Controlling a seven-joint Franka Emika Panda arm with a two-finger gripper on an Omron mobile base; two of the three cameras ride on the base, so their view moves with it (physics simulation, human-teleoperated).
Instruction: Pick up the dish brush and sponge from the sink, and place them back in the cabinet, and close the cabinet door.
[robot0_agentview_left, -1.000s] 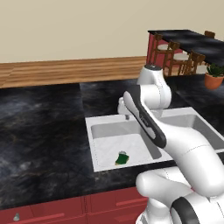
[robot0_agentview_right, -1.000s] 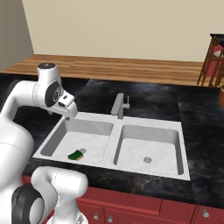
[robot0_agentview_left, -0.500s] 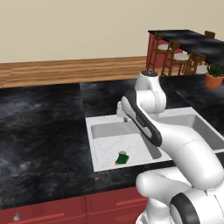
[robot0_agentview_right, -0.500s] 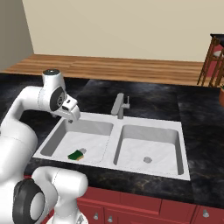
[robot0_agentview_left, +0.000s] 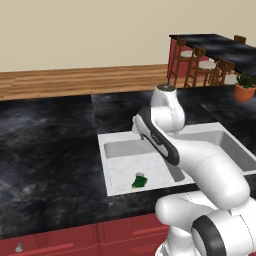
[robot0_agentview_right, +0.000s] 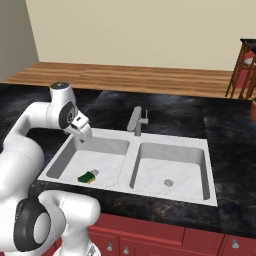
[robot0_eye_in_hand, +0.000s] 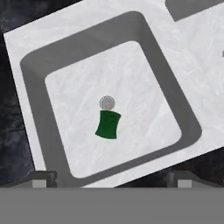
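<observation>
Sponge (robot0_eye_in_hand: 108, 124) lies apart from the spread fingers (robot0_eye_in_hand: 43, 178), seemingly midway.

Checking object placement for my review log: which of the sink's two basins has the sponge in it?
The basin on the left in the right base view holds the sponge, beside its drain. The other basin, right of the faucet, holds none.

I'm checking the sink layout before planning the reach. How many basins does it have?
2. The left basin holds the sponge beside its drain; the right basin lies past the divider, below the faucet, with its own drain.
</observation>
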